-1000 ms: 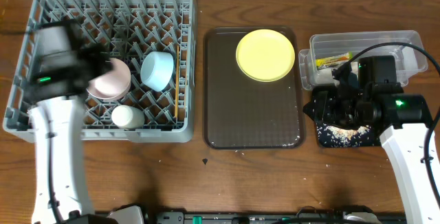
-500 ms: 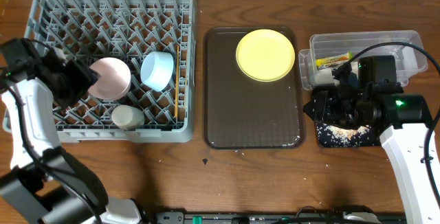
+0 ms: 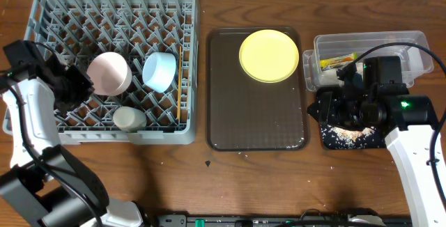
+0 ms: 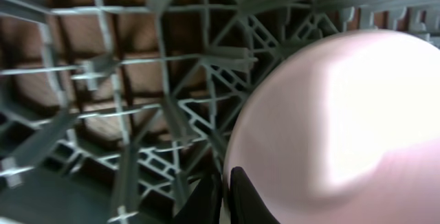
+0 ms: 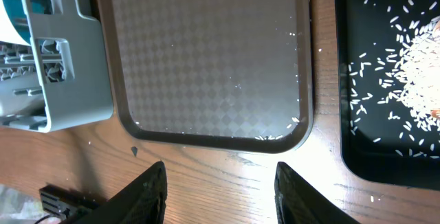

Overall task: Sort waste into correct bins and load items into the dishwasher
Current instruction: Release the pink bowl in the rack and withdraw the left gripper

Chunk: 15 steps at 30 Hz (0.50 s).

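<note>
Left gripper (image 4: 223,193): holds its two dark fingertips pressed almost together, pinching the rim of the pink bowl, low over the pegs of the grey dish rack (image 4: 158,114). Sits at the edge of the pink bowl (image 4: 330,128), which fills the right of the wrist view as a pale, pinkish dome. Seen from above, lies over the rack's left edge, with the dark arm hiding a few pegs there.

Further along inside the rack: pink bowl upturned, then a light blue bowl (image 3: 159,71) tilted on its side just to its right. Nearer the front edge, a small pale cup (image 3: 129,118). Along the rack's right wall, two thin wooden chopsticks (image 3: 182,81) lying lengthwise.

Right gripper (image 5: 220,165): holds its fingers part open with nothing between them, above the bare wooden table (image 5: 206,183) and the front rim of the dark brown serving tray (image 5: 213,66). Shows a few stray white grains along that rim. To the right, a black tray (image 5: 364,114) strewn with rice scraps (image 5: 419,66), partly covered from above by the right arm.

Farther off, at the back of the brown tray, the round yellow plate (image 3: 269,56). Behind the black tray, the clear tub (image 3: 411,42) with the green-and-yellow wrapper (image 3: 336,63) inside.
</note>
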Tool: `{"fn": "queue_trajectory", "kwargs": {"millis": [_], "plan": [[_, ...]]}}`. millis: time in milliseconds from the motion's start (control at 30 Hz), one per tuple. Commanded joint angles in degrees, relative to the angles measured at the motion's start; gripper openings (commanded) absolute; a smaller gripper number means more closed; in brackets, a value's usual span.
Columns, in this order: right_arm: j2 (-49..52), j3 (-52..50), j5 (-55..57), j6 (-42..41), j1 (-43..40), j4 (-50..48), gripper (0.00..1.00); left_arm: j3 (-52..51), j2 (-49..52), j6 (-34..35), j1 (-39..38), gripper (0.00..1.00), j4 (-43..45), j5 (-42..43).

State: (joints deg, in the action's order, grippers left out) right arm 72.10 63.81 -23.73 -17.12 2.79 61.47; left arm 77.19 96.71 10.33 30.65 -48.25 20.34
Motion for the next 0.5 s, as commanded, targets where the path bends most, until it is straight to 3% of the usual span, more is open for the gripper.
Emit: {"fn": "queue_trajectory", "kwargs": {"millis": [0, 200, 267, 333, 467], "plan": [[-0.61, 0.90, -0.07, 0.90, -0.48, -0.20, 0.49, 0.74, -5.09, -0.42, -1.57, 0.07, -0.37, -9.70], [-0.61, 0.90, -0.07, 0.90, -0.48, -0.35, 0.48, 0.63, -6.67, -1.62, -5.29, 0.08, -1.40, -12.52], [-0.61, 0.90, -0.09, 0.90, -0.48, -0.33, 0.48, 0.61, -6.34, -0.33, -5.29, 0.17, -2.75, -12.50], [-0.61, 0.90, -0.09, 0.90, -0.46, -0.31, 0.48, 0.50, -6.03, 1.44, -4.96, 0.51, -3.34, -12.46], [-0.63, 0.90, -0.09, 0.90, -0.48, -0.31, 0.48, 0.50, -6.03, 3.06, -4.92, 0.68, -2.25, -11.91]]}}
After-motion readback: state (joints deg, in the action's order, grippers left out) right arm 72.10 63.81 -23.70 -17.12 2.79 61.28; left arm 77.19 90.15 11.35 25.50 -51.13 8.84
